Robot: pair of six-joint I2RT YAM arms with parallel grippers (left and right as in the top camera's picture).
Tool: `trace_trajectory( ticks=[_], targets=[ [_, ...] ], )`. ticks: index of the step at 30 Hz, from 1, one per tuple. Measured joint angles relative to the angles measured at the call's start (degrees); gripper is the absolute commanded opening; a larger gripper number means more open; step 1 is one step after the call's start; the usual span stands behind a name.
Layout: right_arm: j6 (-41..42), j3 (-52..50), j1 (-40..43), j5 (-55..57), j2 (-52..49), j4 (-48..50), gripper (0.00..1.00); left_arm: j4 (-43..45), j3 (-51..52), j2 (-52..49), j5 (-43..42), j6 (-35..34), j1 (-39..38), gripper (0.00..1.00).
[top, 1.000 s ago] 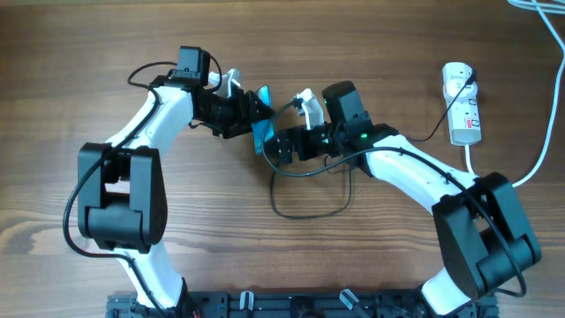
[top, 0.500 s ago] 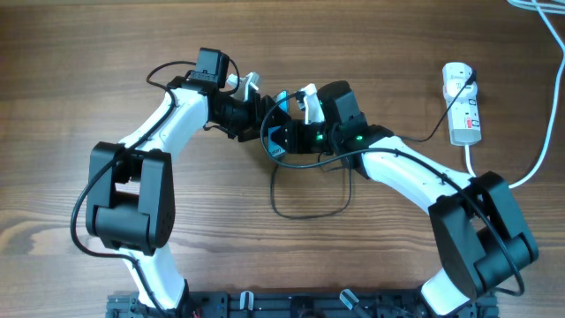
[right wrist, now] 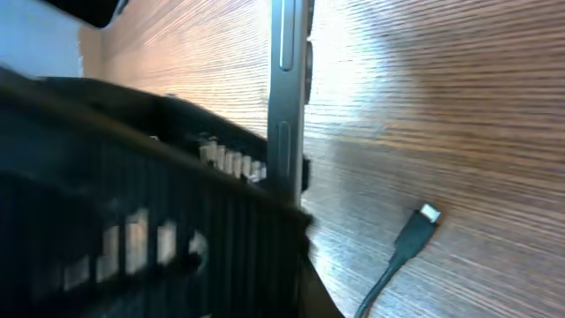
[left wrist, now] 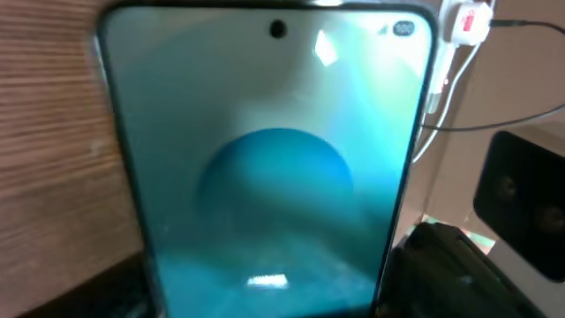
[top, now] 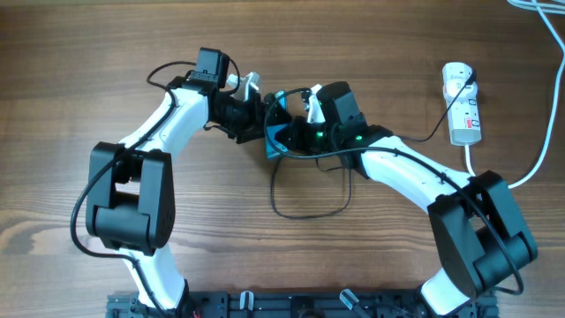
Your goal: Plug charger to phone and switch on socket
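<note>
The phone, its teal screen lit, is held up off the table between both grippers at mid-table. It fills the left wrist view, phone, with my left gripper around its lower end; whether those fingers touch it does not show. My right gripper is shut on the phone, which is edge-on in the right wrist view, phone, beside a dark finger. The charger's plug tip lies free on the wood. Its black cable loops in front and runs to the socket at the right.
The socket's thick white cord runs off past the right edge. The socket with its red switch also shows beyond the phone in the left wrist view. Both arms meet close together over the table's middle.
Over the last second the left gripper and the phone moved a little right. The right gripper went from open to shut on the phone.
</note>
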State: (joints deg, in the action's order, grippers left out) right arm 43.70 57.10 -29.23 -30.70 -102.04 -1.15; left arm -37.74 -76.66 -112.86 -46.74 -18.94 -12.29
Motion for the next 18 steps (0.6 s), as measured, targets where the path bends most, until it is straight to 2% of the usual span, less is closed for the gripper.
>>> trace_trajectory(
  ticks=[1,4,7,9,10,11,13,15,18],
  targets=[
    [0.0,0.0,-0.1,-0.2,0.0,0.0,0.04,0.0,0.0,0.0,-0.1,0.1,-0.1,0.99],
    [0.0,0.0,0.1,-1.0,0.0,0.0,0.04,0.0,0.0,0.0,-0.2,0.2,0.0,0.86],
    [-0.1,0.0,1.4,-4.1,0.0,1.8,0.04,0.8,0.0,0.0,-4.0,0.1,1.3,0.86],
    [-0.2,0.0,3.1,-8.0,0.0,6.1,0.04,4.0,0.0,0.0,-11.8,0.2,3.9,0.85],
    [0.3,0.0,4.2,-11.1,0.0,10.6,0.04,9.7,0.2,0.0,-19.3,0.1,5.8,0.79],
    [0.7,0.1,4.8,-12.9,0.0,13.2,0.04,13.4,0.2,0.0,-24.5,0.1,7.1,0.78],
    [1.7,0.1,5.5,-16.1,0.0,19.5,0.04,19.7,0.3,0.0,-31.8,0.0,8.5,0.74],
    [2.4,0.1,5.6,-18.2,0.0,22.4,0.04,21.5,0.2,0.2,-36.0,-0.1,9.1,0.62],
    [1.7,0.1,5.7,-18.9,0.0,24.0,0.04,22.4,0.2,0.2,-38.2,-0.1,9.4,0.57]
  ],
)
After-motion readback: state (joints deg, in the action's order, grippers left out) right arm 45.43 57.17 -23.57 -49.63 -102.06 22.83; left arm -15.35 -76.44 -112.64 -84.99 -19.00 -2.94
